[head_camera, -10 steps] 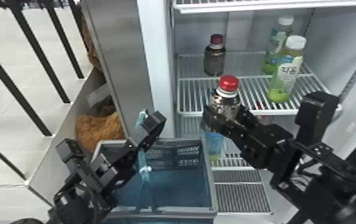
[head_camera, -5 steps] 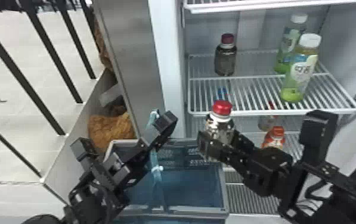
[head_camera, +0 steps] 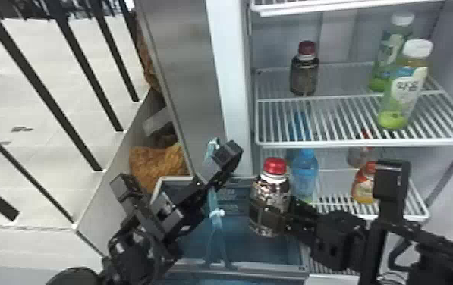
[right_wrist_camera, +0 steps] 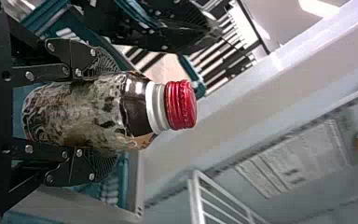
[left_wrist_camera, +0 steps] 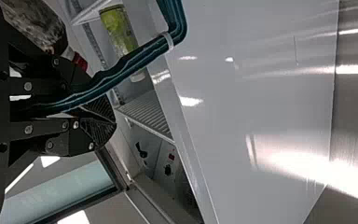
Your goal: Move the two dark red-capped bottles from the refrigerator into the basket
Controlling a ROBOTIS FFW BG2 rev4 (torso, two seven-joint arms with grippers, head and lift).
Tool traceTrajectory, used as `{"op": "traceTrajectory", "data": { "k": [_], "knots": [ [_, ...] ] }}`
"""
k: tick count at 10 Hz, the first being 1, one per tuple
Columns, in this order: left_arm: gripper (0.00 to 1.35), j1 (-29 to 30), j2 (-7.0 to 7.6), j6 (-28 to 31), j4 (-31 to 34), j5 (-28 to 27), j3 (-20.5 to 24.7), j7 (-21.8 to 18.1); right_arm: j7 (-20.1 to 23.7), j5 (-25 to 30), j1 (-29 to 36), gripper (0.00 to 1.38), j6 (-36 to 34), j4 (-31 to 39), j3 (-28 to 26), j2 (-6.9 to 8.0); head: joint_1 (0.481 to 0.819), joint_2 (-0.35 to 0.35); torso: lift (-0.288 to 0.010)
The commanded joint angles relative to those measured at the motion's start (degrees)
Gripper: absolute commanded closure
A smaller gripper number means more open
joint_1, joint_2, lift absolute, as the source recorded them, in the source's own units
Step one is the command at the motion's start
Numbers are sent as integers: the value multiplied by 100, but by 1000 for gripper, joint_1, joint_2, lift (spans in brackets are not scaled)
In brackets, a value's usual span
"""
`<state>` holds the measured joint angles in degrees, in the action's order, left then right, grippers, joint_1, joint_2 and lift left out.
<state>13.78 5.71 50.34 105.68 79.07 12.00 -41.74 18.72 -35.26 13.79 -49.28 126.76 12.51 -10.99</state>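
Head view: the right gripper (head_camera: pixel 264 210) has its jaws clamped on the sides of a dark red-capped bottle (head_camera: pixel 272 187), which stands nearly upright, cap up. From this angle the bottle overlaps the right-hand part of the basket (head_camera: pixel 286 267); how high it is over the rim I can't tell. The other dark red-capped bottle (head_camera: pixel 304 77) is upright inside the refrigerator (head_camera: pixel 232 75), on the left of the upper wire shelf (head_camera: pixel 350 143), and two green bottles with white caps stand well to its right (one partly behind the other). Through and below that shelf you can see a blue bottle (head_camera: pixel 305 170) and an orange one (head_camera: pixel 364 185). The left gripper (head_camera: pixel 229 155) is by the basket's teal handle (head_camera: pixel 216 223), and in the left wrist view its jaws are closed on that handle, tips nearly meeting. The right wrist view has the held bottle's red cap sticking out past the fingertips
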Motion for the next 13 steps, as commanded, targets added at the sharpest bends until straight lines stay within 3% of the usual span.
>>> {"op": "traceTrajectory", "data": {
  "k": [1, 3, 4, 7, 8, 9, 13],
  "knots": [
    [1200, 0, 0, 0, 0, 11, 0, 0, 105, -164, -241, 1263, -36, -393, 177, 0, 695, 198, -34],
    [1200, 0, 0, 0, 0, 11, 0, 0, 202, -256, -550, 1236, 133, -941, 451, 18, 695, 216, -34],
    [1200, 0, 0, 0, 0, 11, 0, 0, 290, -347, -733, 1081, 330, -1265, 577, 35, 695, 230, -34],
    [1200, 0, 0, 0, 0, 11, 0, 0, 518, -507, -972, 355, 794, -1673, 828, 44, 695, 263, -34],
    [1200, 0, 0, 0, 0, 11, 0, 0, 536, -553, -972, 197, 850, -1673, 828, 44, 695, 270, -34],
    [1200, 0, 0, 0, 0, 11, 0, 0, 562, -564, -958, 110, 864, -1673, 806, 44, 695, 273, -34],
    [1200, 0, 0, 0, 0, 11, 12, 0, 562, 201, -480, 104, 653, -660, 200, 35, 695, 245, -34]
  ]
}}
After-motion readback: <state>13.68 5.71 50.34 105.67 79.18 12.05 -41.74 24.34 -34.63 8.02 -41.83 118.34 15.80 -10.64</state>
